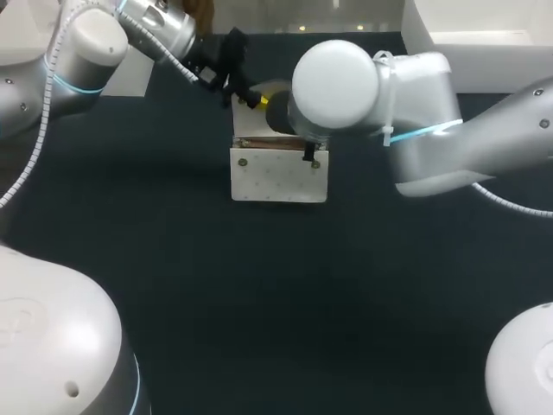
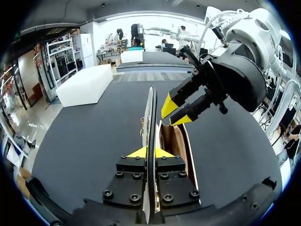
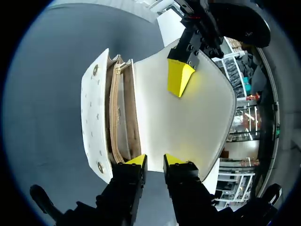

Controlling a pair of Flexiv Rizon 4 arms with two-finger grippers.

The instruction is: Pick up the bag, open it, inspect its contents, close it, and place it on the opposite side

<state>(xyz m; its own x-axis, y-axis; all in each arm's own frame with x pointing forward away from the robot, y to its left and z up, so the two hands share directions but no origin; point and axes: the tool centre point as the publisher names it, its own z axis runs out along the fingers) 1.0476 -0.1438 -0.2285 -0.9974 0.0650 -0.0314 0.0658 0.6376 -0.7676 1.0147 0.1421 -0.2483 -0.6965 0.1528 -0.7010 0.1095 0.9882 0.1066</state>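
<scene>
A white studded bag (image 1: 278,177) stands at the table's middle with its flap lifted behind it. My left gripper (image 1: 246,95) comes in from the back left. In the left wrist view it (image 2: 149,151) is shut on the flap's edge (image 2: 149,117), seen edge-on. The right wrist view shows the bag (image 3: 96,117) open, with a tan lining and zip (image 3: 117,122), the white flap (image 3: 188,113) spread out and the left gripper (image 3: 178,77) on it. My right gripper (image 3: 154,160) sits at the bag's end rim, beside the opening. From the left wrist it (image 2: 176,113) hovers over the bag's mouth.
Dark tabletop (image 1: 259,303) surrounds the bag on all sides. My right arm's bulky wrist (image 1: 346,86) hangs above the bag's rear and hides its own gripper in the head view.
</scene>
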